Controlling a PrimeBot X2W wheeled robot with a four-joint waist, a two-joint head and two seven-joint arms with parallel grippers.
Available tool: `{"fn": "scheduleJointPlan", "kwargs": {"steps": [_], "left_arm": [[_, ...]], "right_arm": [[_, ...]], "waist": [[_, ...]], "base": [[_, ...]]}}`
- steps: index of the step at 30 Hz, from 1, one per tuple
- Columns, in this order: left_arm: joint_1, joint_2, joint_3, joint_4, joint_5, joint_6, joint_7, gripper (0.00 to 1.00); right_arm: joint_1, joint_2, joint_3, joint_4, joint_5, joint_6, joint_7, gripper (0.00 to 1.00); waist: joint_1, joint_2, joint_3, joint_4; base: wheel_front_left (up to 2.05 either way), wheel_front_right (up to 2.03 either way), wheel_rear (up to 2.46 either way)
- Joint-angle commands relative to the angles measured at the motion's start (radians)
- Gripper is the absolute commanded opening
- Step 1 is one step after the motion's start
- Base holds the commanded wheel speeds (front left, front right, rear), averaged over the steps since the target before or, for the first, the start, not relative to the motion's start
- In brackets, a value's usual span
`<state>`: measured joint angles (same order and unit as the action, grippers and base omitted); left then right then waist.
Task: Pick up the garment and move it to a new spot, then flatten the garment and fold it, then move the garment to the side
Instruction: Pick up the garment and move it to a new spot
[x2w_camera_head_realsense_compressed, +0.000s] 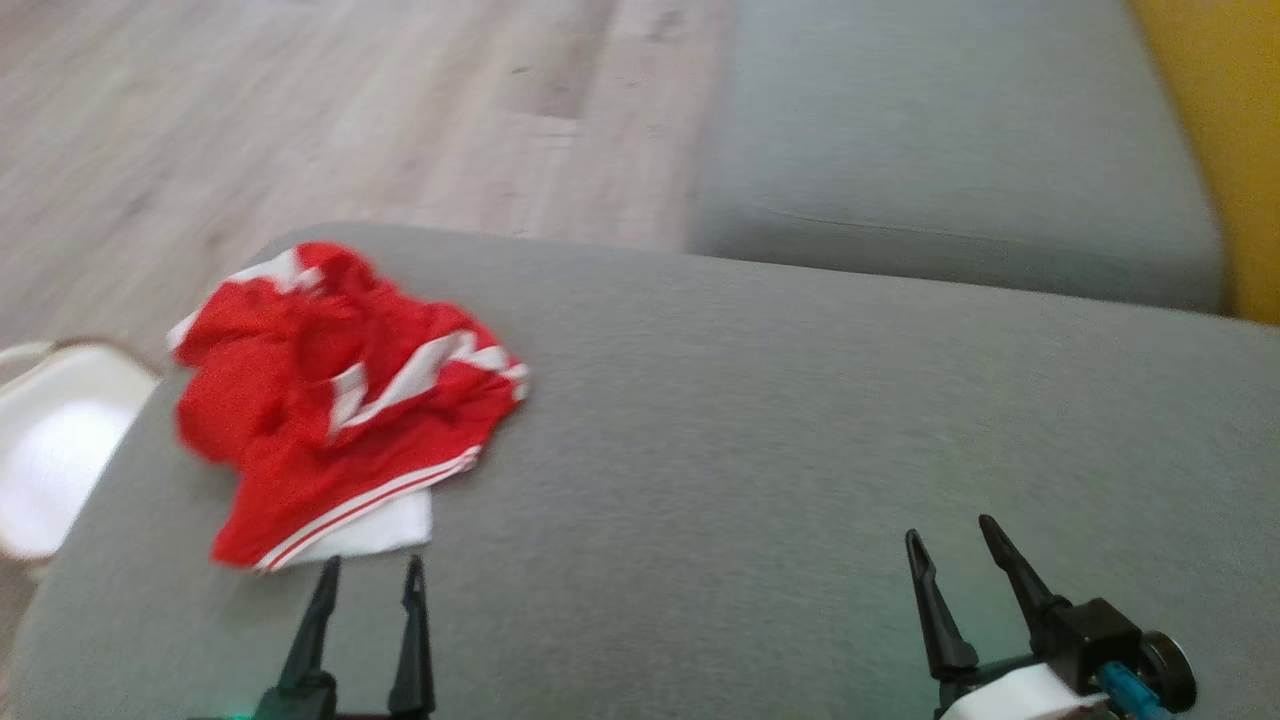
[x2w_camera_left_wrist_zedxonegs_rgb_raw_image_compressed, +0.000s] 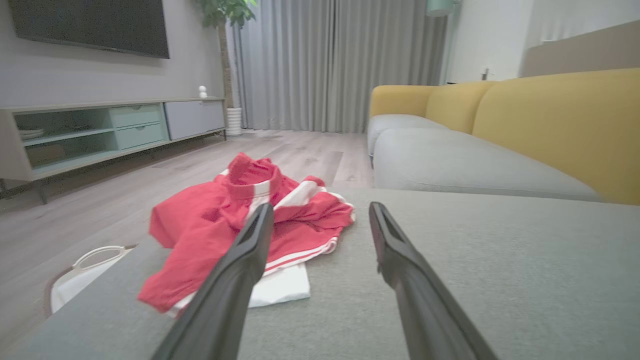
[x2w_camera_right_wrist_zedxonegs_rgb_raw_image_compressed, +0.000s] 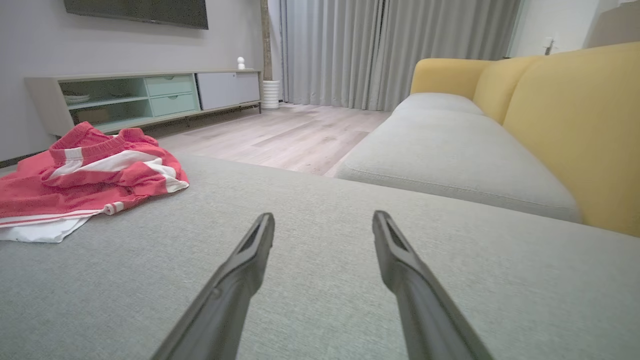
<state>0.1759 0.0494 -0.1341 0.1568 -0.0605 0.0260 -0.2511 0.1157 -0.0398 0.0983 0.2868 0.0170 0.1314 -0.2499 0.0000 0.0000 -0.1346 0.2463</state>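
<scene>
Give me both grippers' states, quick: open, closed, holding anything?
Left gripper: jaws open, holding nothing, near the red garment.
Right gripper: jaws open, holding nothing, over the grey cushion.

No readable text or labels; head view blurred

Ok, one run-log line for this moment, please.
stage: before pickup | crumpled red-and-white fabric garment: lying on grey sofa cushion, untouched | left gripper: open, just short of it | right gripper: open, empty

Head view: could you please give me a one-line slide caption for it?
Crumpled red-and-white garment on a grey cushion, the open left fingers poised just short of it.
</scene>
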Motion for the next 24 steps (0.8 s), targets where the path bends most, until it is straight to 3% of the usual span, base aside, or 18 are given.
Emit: {"fn": "scheduleJointPlan", "kwargs": {"steps": [1, 6, 16, 24], "left_arm": [[-0.040, 0.001, 0.040, -0.032, 0.006, 0.000, -0.011, 1.00], [-0.037, 0.002, 0.075, -0.041, 0.012, 0.009, -0.011, 1.00], [-0.053, 0.001, 0.119, -0.084, -0.006, 0.042, -0.011, 1.00], [-0.221, 0.056, 0.123, -0.166, 0.045, 0.005, -0.011, 1.00]], "right_arm": [[-0.044, -0.010, 0.028, -0.033, 0.008, -0.001, -0.012, 1.00], [-0.061, -0.010, 0.044, -0.036, 0.022, -0.001, -0.012, 1.00], [-0.109, -0.010, 0.058, -0.016, -0.002, -0.001, -0.012, 1.00], [-0.101, -0.010, -0.003, -0.048, -0.093, -0.001, -0.012, 1.00]], "waist": [[0.0000, 0.0000, 0.009, 0.087], [0.0000, 0.0000, 0.032, 0.178], [0.0000, 0.0000, 0.101, 0.241], [0.0000, 0.0000, 0.204, 0.276]], "base": [[0.00, 0.00, 0.00], [0.00, 0.00, 0.00], [0.00, 0.00, 0.00], [0.00, 0.00, 0.00]]}}
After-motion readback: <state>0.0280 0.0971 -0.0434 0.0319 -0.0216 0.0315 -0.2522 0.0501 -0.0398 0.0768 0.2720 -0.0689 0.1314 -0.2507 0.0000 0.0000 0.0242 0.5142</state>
